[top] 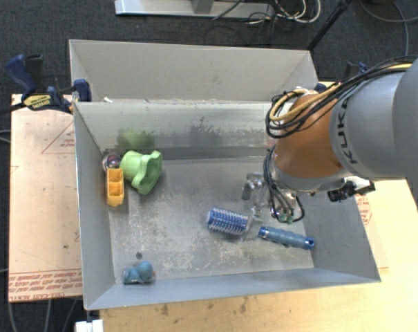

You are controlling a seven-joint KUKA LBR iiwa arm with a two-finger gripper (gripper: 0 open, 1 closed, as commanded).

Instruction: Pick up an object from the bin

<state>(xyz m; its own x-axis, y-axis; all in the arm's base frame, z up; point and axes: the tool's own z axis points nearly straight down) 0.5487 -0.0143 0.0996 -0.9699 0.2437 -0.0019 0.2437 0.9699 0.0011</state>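
Observation:
My gripper point(255, 198) hangs low in the right half of the bin, open, with nothing between its fingers. Just below it lies a blue hairbrush: its bristled head point(228, 221) points left and its handle point(286, 238) runs off to the right. The gripper stands over the brush's neck, where head and handle meet; whether it touches the brush I cannot tell.
At the bin's back left lie a light green cup point(142, 169) on its side and an orange block point(115, 187) with a small purple ball point(112, 161) at its far end. A small blue toy point(138, 273) sits near the front left corner. The arm covers the bin's right side.

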